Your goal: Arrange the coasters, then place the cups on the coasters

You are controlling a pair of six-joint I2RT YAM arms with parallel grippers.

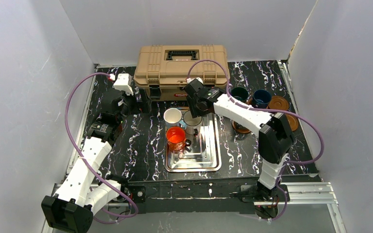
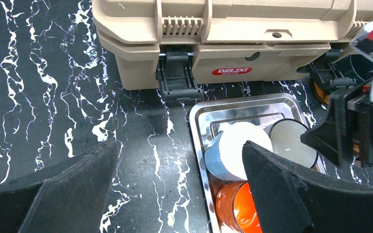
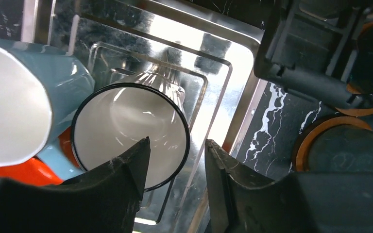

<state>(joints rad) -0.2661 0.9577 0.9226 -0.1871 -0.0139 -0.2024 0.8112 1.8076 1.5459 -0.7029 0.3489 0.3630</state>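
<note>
1. Right gripper (image 3: pixel 177 142): the jaws stand parted, one finger inside the mouth of the cream-white, black-rimmed enamel cup (image 3: pixel 126 121) and the other outside its wall. The rim passes through the gap between them. Neither finger visibly presses the wall, and contact cannot be confirmed. In the top view the gripper covers only a far part of this cup, and its handle cannot be made out.

2. Cup attitude: upright, mouth facing up, long axis vertical. It stands in the far end of the rectangular shiny steel tray (image 1: pixel 209 160).

3. Adjacent items: a pale-blue mug with a white interior (image 1: pixel 172 115) sits just left of it at the tray's far left corner. A glossy orange mug (image 1: pixel 176 136) stands nearer in the tray, beside both.

4. To the right of the tray, on the black marbled table (image 1: pixel 141 145), lie flat round brown coasters (image 1: pixel 278 103). The right arm hides parts of two of them. A dark teal cup (image 1: pixel 239 93) and a navy blue cup (image 1: pixel 261 98) stand among them. Whether either cup rests on a disc is hard to tell.

5. Left gripper (image 2: pixel 179 150): the fingers are spread wide with nothing between them, above the table left of the tray.

6. A tan plastic toolbox (image 1: pixel 182 65) stands closed behind the tray.
</note>
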